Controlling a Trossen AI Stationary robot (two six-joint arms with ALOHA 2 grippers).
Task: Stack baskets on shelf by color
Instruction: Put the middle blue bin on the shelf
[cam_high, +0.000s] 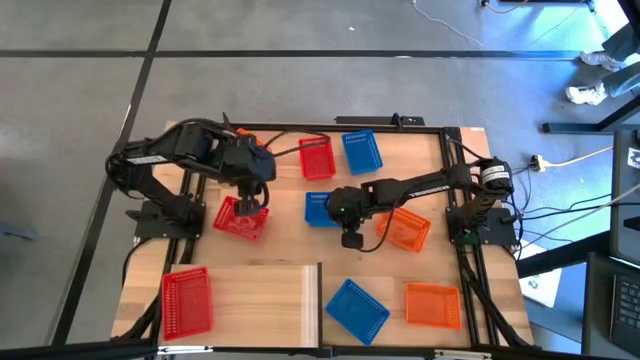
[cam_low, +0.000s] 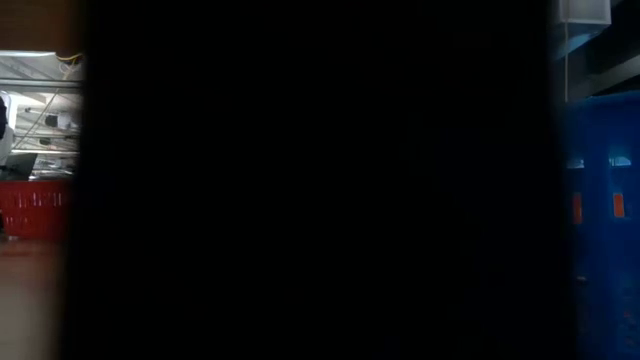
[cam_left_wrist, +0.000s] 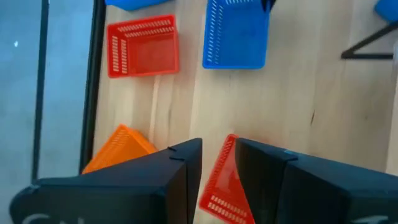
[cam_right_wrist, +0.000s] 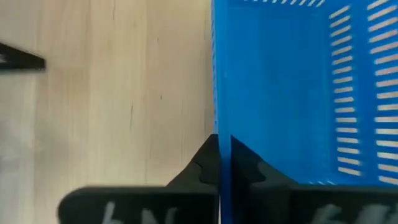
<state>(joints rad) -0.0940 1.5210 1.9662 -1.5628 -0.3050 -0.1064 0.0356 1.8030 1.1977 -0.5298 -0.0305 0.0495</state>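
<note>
Right gripper (cam_right_wrist: 224, 163): closed on the thin side wall of a blue basket (cam_high: 318, 208) near the counter's middle, one finger inside the wall, one outside.
Left gripper (cam_left_wrist: 219, 163): partly open in the air, high above a red basket (cam_high: 240, 218) on the left half of the counter; no basket wall between the fingers.
Handling, as a judgement: thin perforated plastic, likely very light and a little springy; smooth walls may slip or tilt in a one-sided pinch. Best hold probably at the middle of a long rim, fingers astride the wall, as with the blue basket now.
Risk: a basket held by one wall could swing or twist when lifted.
Red count: three in the high view; the one below the left gripper, one at the far edge (cam_high: 316, 158), one at the near left (cam_high: 186, 300).
Blue count: three; the gripped one, one at the far edge (cam_high: 361, 151), one near the front (cam_high: 356, 309).
Orange count: three seen; one partly hidden by the left arm, one just right of the right arm (cam_high: 405, 228), one at the near right (cam_high: 433, 304).
Shelf (cam_high: 262, 300): pale panel at the near left of the counter (cam_high: 430, 170), carrying only the near-left red basket; nothing stacked yet.
Low view: blocked by something dark, little to tell.
</note>
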